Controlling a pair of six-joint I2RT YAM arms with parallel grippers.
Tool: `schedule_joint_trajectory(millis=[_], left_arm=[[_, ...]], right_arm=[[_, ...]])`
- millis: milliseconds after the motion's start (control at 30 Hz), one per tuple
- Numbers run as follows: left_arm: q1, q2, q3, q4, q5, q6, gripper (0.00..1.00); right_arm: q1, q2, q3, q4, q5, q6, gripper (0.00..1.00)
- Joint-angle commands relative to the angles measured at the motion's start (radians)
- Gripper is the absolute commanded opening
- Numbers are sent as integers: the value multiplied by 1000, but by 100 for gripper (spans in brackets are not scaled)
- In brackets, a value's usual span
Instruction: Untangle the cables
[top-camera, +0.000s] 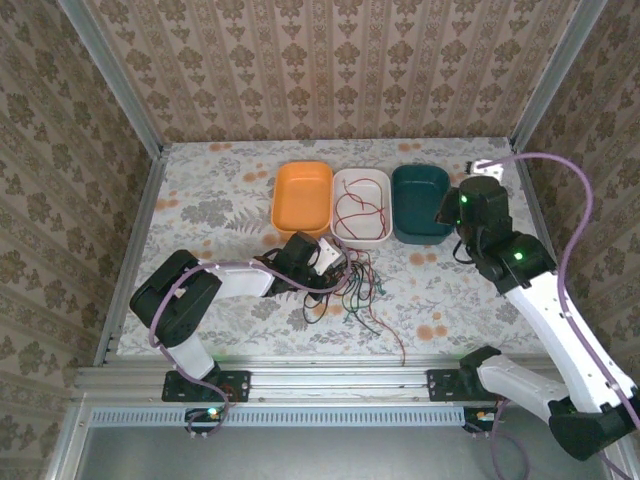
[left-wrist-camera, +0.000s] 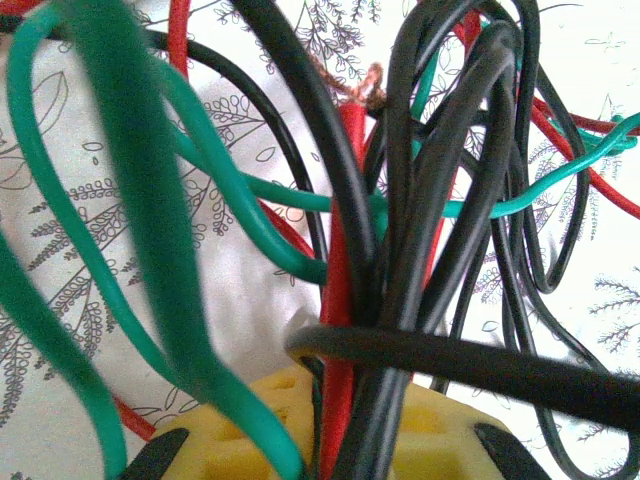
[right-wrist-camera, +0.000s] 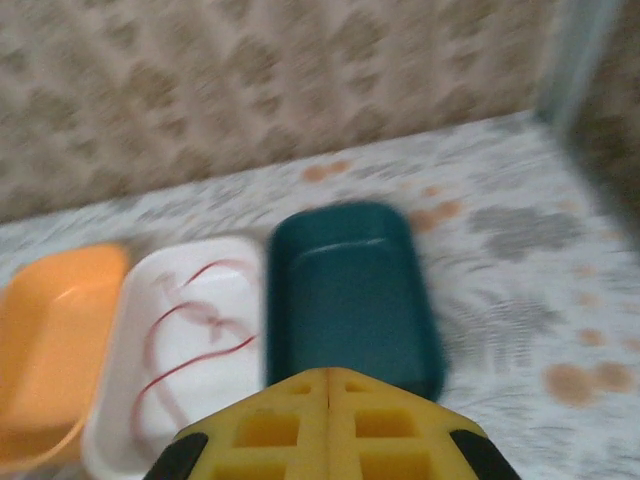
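left claw (top-camera: 338, 262) pinching tangled cables (top-camera: 352, 288), right claw (right-wrist-camera: 328, 412) closed, empty, by green tray (right-wrist-camera: 345, 295)

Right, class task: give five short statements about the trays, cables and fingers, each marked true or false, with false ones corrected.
1. A red cable lies in the white tray. True.
2. The orange tray holds cables. False: nothing lies in it.
3. The left fingers grip strands of the tangled cables. True.
4. The right fingers grip a black cable. False: they are shut on nothing.
5. The dark green tray stands between the other two. False: the white tray does.
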Motion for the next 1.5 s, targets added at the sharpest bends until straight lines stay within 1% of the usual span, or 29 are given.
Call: schedule_joint_trajectory(millis=[0, 33, 67, 100, 200, 300, 433, 500, 533, 633, 667, 700, 733, 767, 867, 933, 1000, 1100, 1267, 1333, 1467], left_arm=[[-9, 1, -18, -53, -28, 18, 2], [-10, 1, -14, -54, -29, 19, 2], [-10, 1, -12, -53, -30, 20, 2], [-12, 2, -9, -54, -31, 23, 2], [-16, 1, -1, -57, -36, 22, 2], [-19, 1, 4, -64, -45, 24, 2], [-24, 0, 6, -60, -54, 23, 3], [-25, 1, 9, -64, -56, 26, 3], [-26, 1, 9, -67, -56, 28, 3], [-26, 0, 16, -80, -58, 36, 3], [-26, -1, 17, -82, -59, 36, 3], [-26, 0, 19, -87, -61, 39, 4], [-26, 0, 19, -91, -61, 40, 5], [-25, 1, 19, -93, -61, 41, 8], [-26, 7, 19, -99, -59, 45, 23], [-26, 13, 21, -102, -58, 44, 28], [-26, 18, 19, -99, -59, 44, 29], [-26, 26, 13, -87, -56, 37, 29], [-26, 36, -2, -66, -53, 22, 28], [-26, 36, -9, -60, -56, 16, 28], [-25, 35, -20, -53, -59, 14, 27]], right_arm=[[19, 150, -77, 22, -493, -3, 18], [21, 210, -101, 54, -615, 14, 25], [23, 262, -117, 66, -703, 22, 30], [28, 320, -121, 65, -762, 9, 32], [27, 468, -57, -30, -801, -68, 37], [30, 572, -24, -53, -880, -82, 37], [34, 649, -12, -65, -861, -101, 37], [35, 673, -12, -55, -880, -107, 34], [34, 686, -10, -52, -882, -107, 29], [34, 690, -3, -50, -861, -106, 5], [33, 679, -6, -44, -849, -102, 2], [33, 659, -9, -35, -827, -97, 0], [31, 630, -18, -18, -798, -83, 0], [28, 600, -24, -3, -772, -72, 0], [26, 465, -47, 75, -633, -28, 0], [25, 357, -59, 123, -518, -2, 0], [23, 257, -59, 163, -395, 14, 0], [21, 146, -55, 226, -268, 23, 0], [20, 25, -38, 291, -46, 40, 0], [21, -10, -29, 315, 24, 30, 0], [18, -40, 9, 346, 88, -8, 0]])
